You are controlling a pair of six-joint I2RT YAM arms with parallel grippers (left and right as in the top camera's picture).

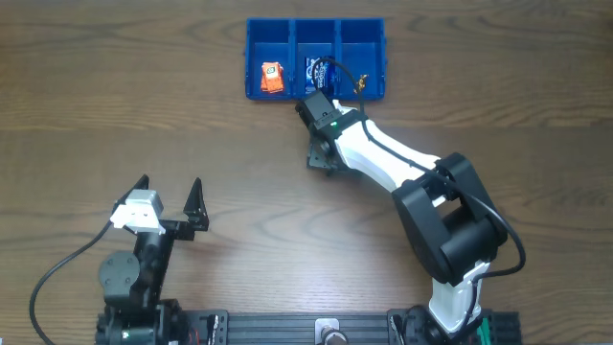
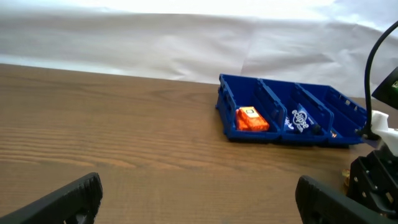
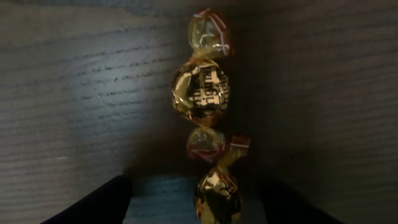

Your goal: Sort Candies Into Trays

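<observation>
1. Top view: the blue tray [image 1: 316,31] stands at the far middle of the counter [image 1: 115,96], with three compartments side by side. An orange candy [image 1: 272,77] lies in the left compartment and a blue candy [image 1: 316,69] in the middle one.
2. Same view: the right pincer [image 1: 323,158] is down at the counter, just on the near side of the tray. The arm's own body hides whatever lies under it.
3. Right wrist view shows that spot: two gold-wrapped candies lie end to end on the wood. The first gold candy [image 3: 217,193] lies between the right pincer's fingers, which stand wide on either side and appear clear of it. The second gold candy [image 3: 201,87] lies just beyond it, outside the fingers.
4. Left wrist view shows the tray from low down, off to the right, with the orange and blue candies resting on their compartment floors.
5. The left pincer [image 1: 170,184] is spread wide over bare wood at the near left, well apart from tray and candies.
</observation>
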